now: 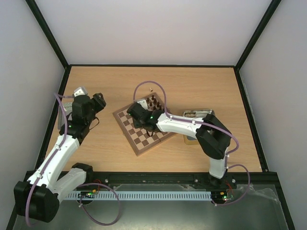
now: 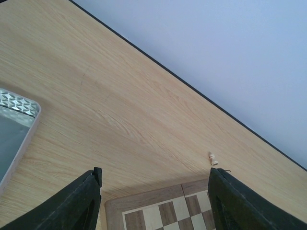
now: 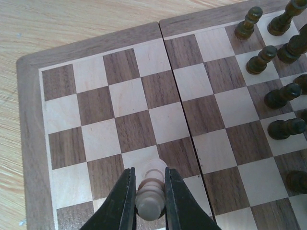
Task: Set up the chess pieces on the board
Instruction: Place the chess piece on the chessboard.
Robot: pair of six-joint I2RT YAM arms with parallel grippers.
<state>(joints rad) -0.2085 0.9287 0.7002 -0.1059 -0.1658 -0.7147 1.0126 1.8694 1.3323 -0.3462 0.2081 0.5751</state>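
Note:
The board [image 3: 120, 96] lies at an angle in the middle of the table [image 1: 144, 140]. My right gripper [image 3: 148, 191] is shut on a light cream chess piece [image 3: 152, 188], held upright just above a light square near the board's left side. In the top view the right gripper [image 1: 135, 114] hangs over the board's far-left part. Another cream piece [image 2: 213, 159] lies on its side alone on the table beyond the board's far corner [image 2: 158, 207]. My left gripper [image 2: 153, 191] is open and empty, off the board's left corner [image 1: 99, 102]. Dark brown chessmen [image 3: 280, 96] fill the board's right rows.
A rectangular metal tin [image 1: 204, 113] sits right of the board, partly under the right arm. A metal tray [image 2: 14, 129] lies at the left of the left gripper. Black frame rails and pale walls border the table [image 1: 201, 86].

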